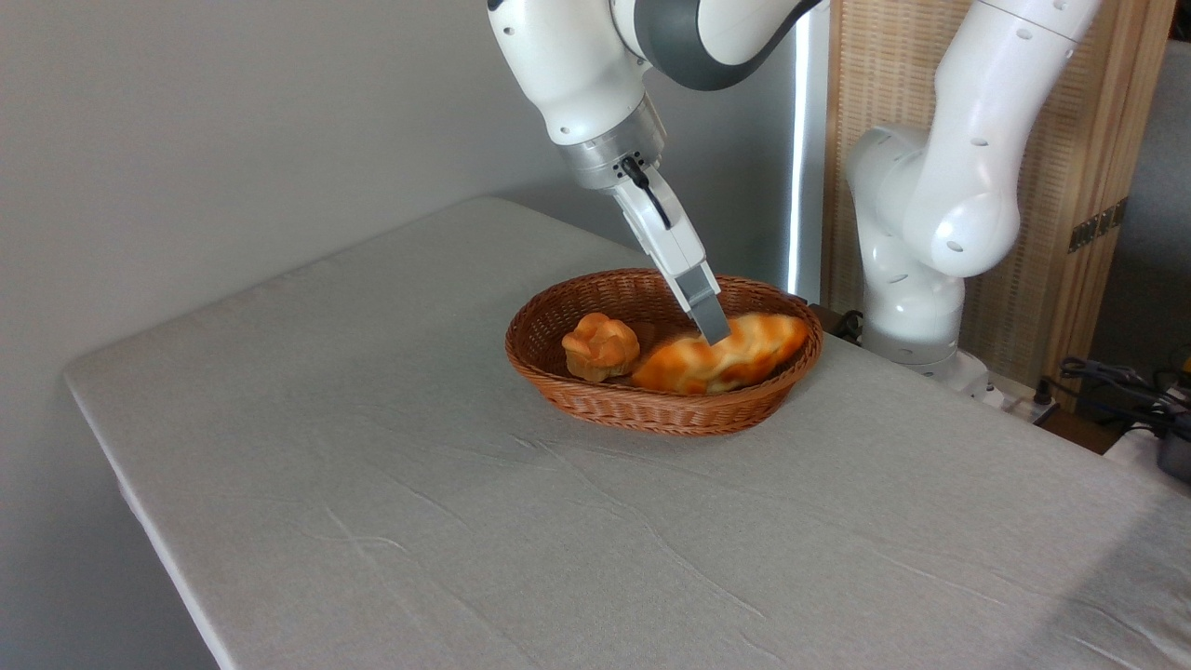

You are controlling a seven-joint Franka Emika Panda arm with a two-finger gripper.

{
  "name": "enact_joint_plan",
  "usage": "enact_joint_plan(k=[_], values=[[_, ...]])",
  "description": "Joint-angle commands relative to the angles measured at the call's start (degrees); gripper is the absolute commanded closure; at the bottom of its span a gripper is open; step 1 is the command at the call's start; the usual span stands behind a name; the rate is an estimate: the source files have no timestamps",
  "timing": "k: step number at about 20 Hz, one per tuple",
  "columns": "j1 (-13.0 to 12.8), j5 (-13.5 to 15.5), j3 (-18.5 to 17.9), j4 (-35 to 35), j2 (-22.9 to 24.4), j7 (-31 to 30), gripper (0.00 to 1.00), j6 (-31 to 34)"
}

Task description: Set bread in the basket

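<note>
Two breads [721,358] inside basket [595,402], loaf's right end against rim.

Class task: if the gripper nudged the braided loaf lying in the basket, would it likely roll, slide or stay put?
The loaf probably stays put: its long shape rests against the basket wall. The bun beside it blocks sliding left. The gripper looks to touch its top.

Arm: white jointed Franka arm [595,65], wrist angled down-right.
Gripper: grey 2-finger gripper [712,330], tilted; finger gap hidden.
</note>
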State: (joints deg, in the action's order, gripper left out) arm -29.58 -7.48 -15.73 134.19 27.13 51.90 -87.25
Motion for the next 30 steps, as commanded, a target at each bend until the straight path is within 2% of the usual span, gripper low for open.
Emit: enact_joint_plan(k=[1, 6, 9, 10, 11, 13, 15, 21, 27, 30], values=[[-0.75, 1.85, -0.97, 0.1, 0.21, 0.31, 0.0, -0.91], [0.57, 3.17, -0.97, -2.26, -0.49, 0.31, 0.0, -1.0], [7.58, 10.18, 0.0, -12.16, -5.92, 0.39, 0.0, -1.0], [9.08, 11.42, 0.7, -14.55, -7.25, 0.39, 0.0, -0.91], [12.06, 13.09, 2.62, -19.1, -9.7, 0.31, 0.0, -1.0], [16.29, 13.19, 5.88, -27.1, -14.62, 0.22, 0.0, -1.0], [17.96, 13.45, 5.98, -31.77, -17.35, 0.22, 0.0, -1.0], [21.4, 13.72, 6.33, -38.73, -21.23, 0.39, 0.0, -1.61], [21.58, 13.54, 8.43, -41.03, -23.52, -0.13, 0.0, -3.28], [22.01, 12.93, 10.54, -41.12, -24.23, -3.64, 0.0, -3.28]])
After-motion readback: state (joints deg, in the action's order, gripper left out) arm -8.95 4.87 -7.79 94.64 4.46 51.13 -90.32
